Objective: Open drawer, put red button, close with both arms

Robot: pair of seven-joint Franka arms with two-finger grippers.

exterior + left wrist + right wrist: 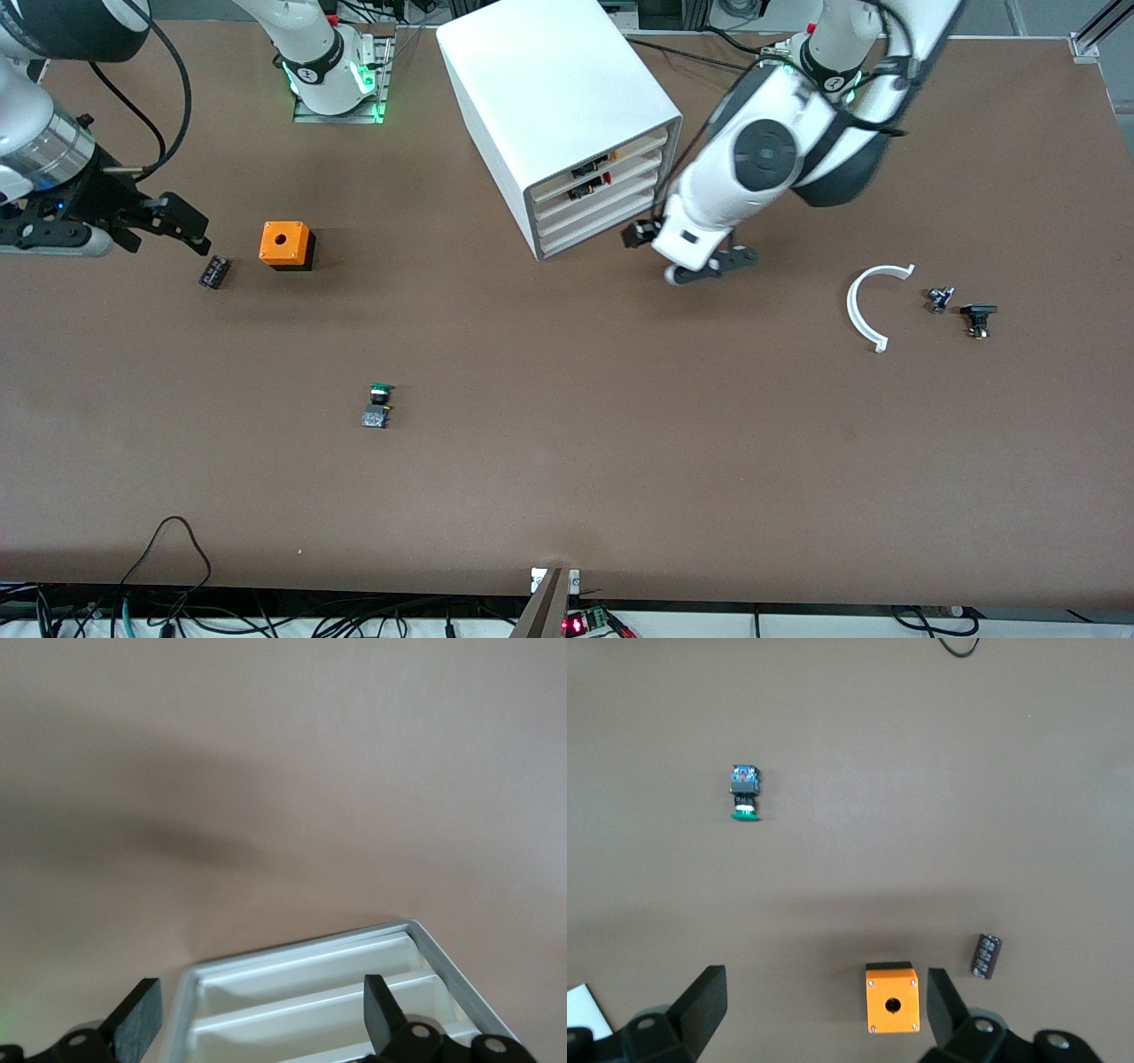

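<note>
The white cabinet (554, 89) stands at the table's back middle, and its four cream drawer fronts (611, 208) all look pushed in. A small black and red piece (592, 186) shows in the second slot from the top; I cannot tell whether it is the red button. My left gripper (684, 253) is open just in front of the drawer fronts, at their lower corner. In the left wrist view the cabinet's corner (301, 950) lies between the open fingers of the left gripper (260, 1003). My right gripper (168, 237) is open and empty over the table at the right arm's end, and also shows in the right wrist view (822, 994).
An orange box with a round hole (286, 245) (892, 1003) and a black cylinder (213, 271) (987, 955) lie by the right gripper. A green-capped button (379, 406) (745, 793) lies nearer the front camera. A white arc (866, 306) and two small black parts (978, 319) lie toward the left arm's end.
</note>
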